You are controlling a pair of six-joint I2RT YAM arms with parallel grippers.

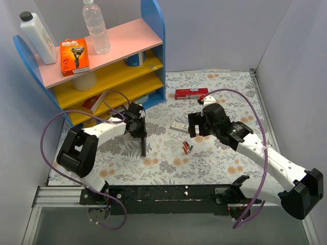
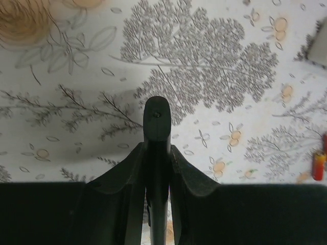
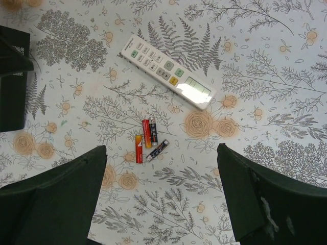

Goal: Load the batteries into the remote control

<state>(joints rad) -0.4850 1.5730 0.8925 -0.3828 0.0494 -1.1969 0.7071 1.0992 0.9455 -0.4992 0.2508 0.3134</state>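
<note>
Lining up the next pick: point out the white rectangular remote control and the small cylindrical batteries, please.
white rectangular remote control (image 3: 166, 75): right wrist view, mid-body, on its button panel.
small cylindrical batteries (image 3: 146, 133): right wrist view, on the red cell in the middle of the cluster.

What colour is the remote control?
The remote control is white, with grey, green and yellow buttons; clearest in the right wrist view.

Left gripper (image 2: 156, 116): held low, pointed downward, fingers pressed together. Right gripper (image 3: 161, 153): held higher, fingers spread wide apart.
</note>
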